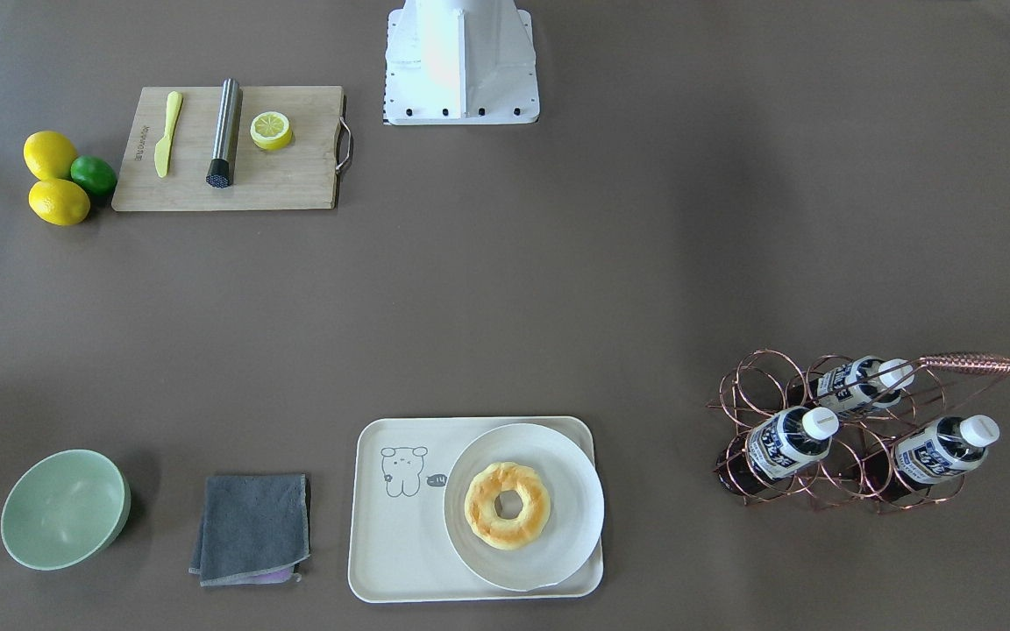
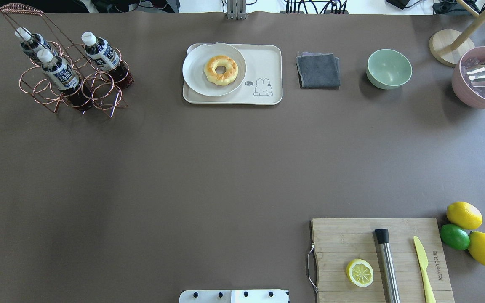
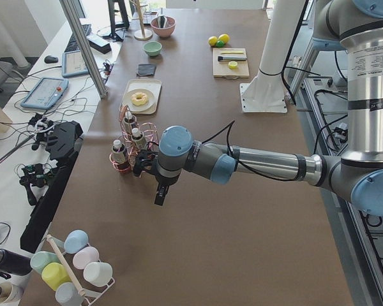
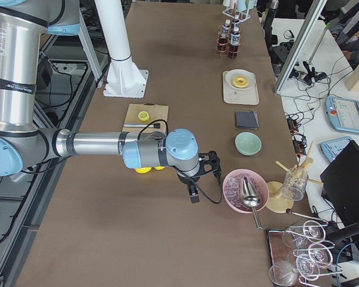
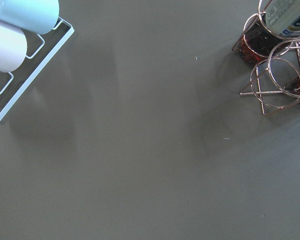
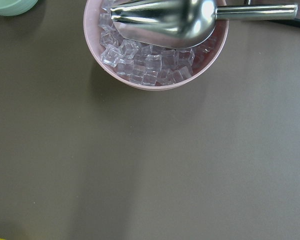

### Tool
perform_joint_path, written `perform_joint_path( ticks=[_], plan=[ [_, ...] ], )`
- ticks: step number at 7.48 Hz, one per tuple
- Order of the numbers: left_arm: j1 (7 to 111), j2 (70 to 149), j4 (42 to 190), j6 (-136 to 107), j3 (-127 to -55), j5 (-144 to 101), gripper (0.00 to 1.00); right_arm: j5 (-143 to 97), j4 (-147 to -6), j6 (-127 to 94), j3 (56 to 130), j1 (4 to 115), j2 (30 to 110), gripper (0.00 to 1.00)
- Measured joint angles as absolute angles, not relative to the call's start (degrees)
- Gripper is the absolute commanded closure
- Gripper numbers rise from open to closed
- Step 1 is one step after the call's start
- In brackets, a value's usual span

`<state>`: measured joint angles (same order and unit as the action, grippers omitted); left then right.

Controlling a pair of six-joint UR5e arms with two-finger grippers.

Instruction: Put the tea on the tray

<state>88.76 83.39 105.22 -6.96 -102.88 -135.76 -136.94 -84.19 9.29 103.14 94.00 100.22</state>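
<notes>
Heads up before you go for it: the tea (image 2: 101, 52) is one of three alike bottles leaning in the copper wire rack (image 1: 970, 363), caps up, none lifted out yet. From the left side view the rack sits just past your left hand (image 3: 159, 196), which hangs over bare bench close beside it. I honestly can't tell if that hand is spread or pressed together, since only the side camera catches it. Same story for the right hand (image 4: 193, 196), which hovers near the pink ice bowl (image 6: 155, 60), well away from the rack. The tray (image 2: 267, 59) lies further along the bench beyond the rack from your left hand. My biggest worry is the rings: each bottle is tilted through a wire loop, so a straight-up pull could snag the label or shoulder and drag or tip the whole light rack. The other two bottles are close enough to get bumped as well. On the tray, the plate (image 2: 196, 80) with the donut (image 2: 221, 70) eats up about half the room, so only the side with the little drawing is free. Land on the plate's rim and the bottle probably topples.
</notes>
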Motion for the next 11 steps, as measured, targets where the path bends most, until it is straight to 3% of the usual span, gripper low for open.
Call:
perform_joint_path(
  ticks=[11],
  plan=[
    [88.52,82.95,105.19,-8.78,-103.15,-138.44,0.04,-137.35,-84.07,8.84,102.96,93.69,100.37,0.00]
  ],
)
